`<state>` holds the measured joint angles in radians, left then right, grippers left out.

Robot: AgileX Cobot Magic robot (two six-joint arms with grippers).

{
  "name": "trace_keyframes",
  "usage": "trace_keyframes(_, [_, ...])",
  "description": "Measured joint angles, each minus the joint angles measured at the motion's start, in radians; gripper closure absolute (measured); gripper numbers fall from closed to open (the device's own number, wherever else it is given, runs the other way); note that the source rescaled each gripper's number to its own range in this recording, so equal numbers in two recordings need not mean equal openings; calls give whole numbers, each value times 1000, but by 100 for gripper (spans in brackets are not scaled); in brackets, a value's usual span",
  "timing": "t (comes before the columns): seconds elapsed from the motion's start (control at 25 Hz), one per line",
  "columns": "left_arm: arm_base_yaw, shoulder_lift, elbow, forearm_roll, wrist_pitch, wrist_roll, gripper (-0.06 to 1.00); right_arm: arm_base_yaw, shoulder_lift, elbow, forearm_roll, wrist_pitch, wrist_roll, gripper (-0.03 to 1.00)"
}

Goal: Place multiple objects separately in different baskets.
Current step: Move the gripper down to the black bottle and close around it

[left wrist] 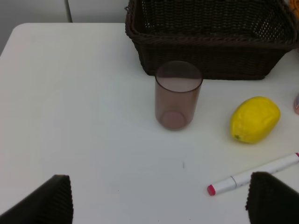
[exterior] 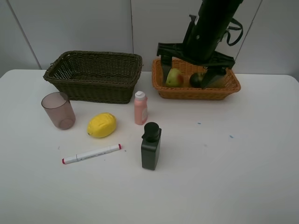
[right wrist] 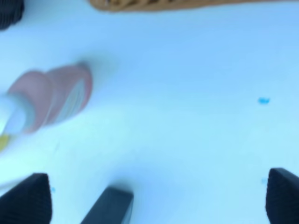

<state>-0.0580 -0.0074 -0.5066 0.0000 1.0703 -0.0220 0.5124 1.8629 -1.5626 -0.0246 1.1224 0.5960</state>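
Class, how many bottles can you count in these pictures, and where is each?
2. The pink bottle stands right of the lemon; the dark green pump bottle stands right of the marker. The arm hides part of the orange basket, so another could sit there.

The black right arm slants down from the top of the high view. Its black two-fingered right gripper points downward, jaws spread wide and holding nothing. The left gripper shows only its two dark ribbed fingertips in its wrist view, jaws likewise wide apart and empty.
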Motion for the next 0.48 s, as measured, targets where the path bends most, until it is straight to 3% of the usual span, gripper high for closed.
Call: trace_keyframes(0.48, [0,0,0,0,0,0,-2,193,-15,0,7,37,79,-3])
